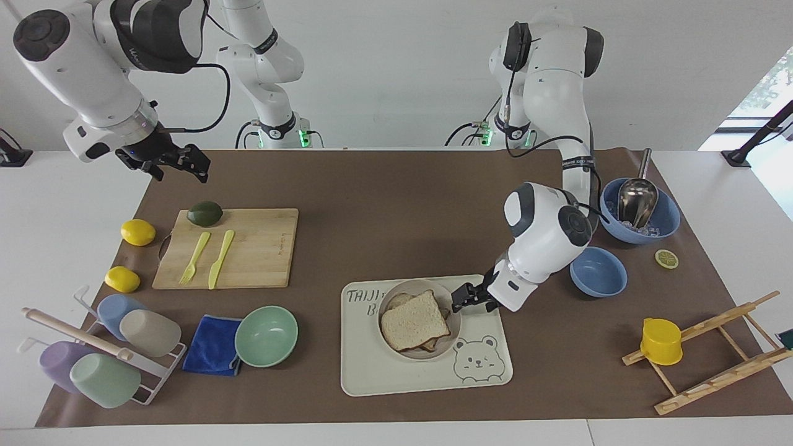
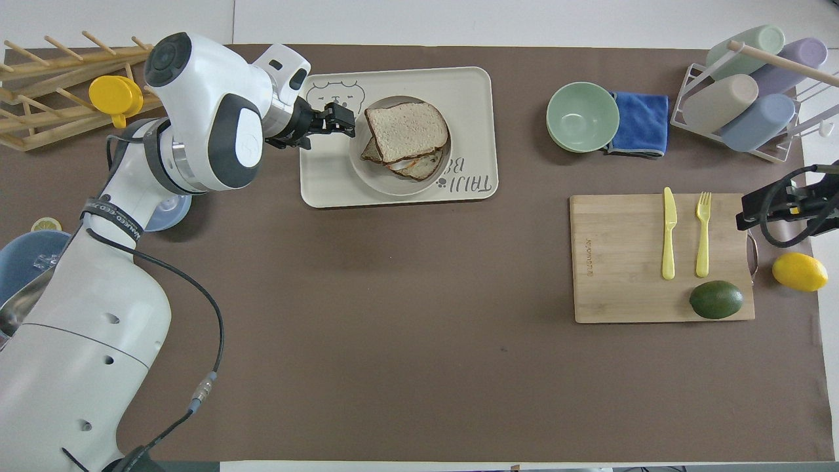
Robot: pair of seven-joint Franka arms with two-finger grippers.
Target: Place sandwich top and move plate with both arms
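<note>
The sandwich top (image 1: 412, 322) lies flat on the lower sandwich layers on the plate (image 1: 450, 348), which sits on the cream bear tray (image 1: 372, 371). In the overhead view the sandwich top (image 2: 406, 128) covers most of the plate (image 2: 379, 181). My left gripper (image 1: 463, 300) is open and empty, low over the tray just beside the plate's rim toward the left arm's end, clear of the bread; it also shows in the overhead view (image 2: 346, 122). My right gripper (image 1: 181, 174) waits, open and empty, raised over the mat's edge by the cutting board.
A mint-green bowl (image 1: 266, 336) and a blue cloth (image 1: 214, 344) lie beside the tray. A cutting board (image 1: 260, 248) carries a fork, a knife and an avocado. Two blue bowls (image 1: 598, 271) sit by the left arm. A cup rack (image 1: 105, 347) and a wooden rack (image 1: 706, 353) stand at the table's ends.
</note>
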